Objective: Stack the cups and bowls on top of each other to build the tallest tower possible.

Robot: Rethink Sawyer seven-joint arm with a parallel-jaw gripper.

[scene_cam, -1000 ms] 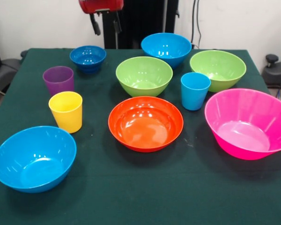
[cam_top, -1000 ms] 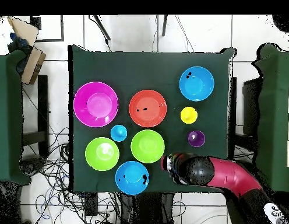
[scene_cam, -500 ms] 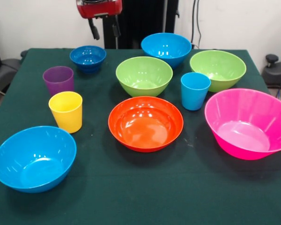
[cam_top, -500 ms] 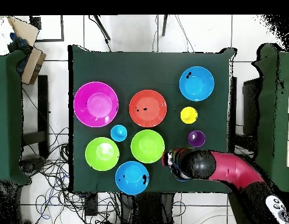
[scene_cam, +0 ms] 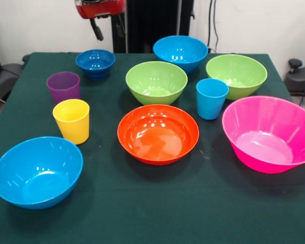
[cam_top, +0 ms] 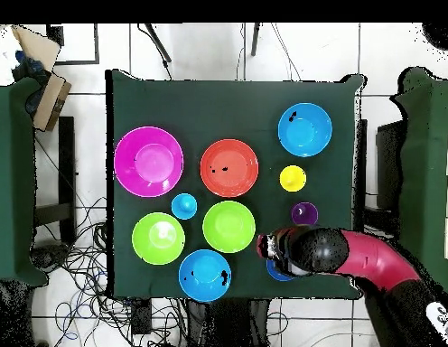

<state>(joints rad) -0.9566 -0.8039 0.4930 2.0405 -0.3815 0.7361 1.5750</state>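
Above the small dark blue bowl [scene_cam: 95, 62], the end effector [scene_cam: 105, 29] hangs spread, empty

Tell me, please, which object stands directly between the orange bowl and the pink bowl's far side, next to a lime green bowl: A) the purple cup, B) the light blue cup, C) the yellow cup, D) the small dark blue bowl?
B: the light blue cup stands upright by the right-hand lime green bowl, between the orange bowl and the pink bowl.
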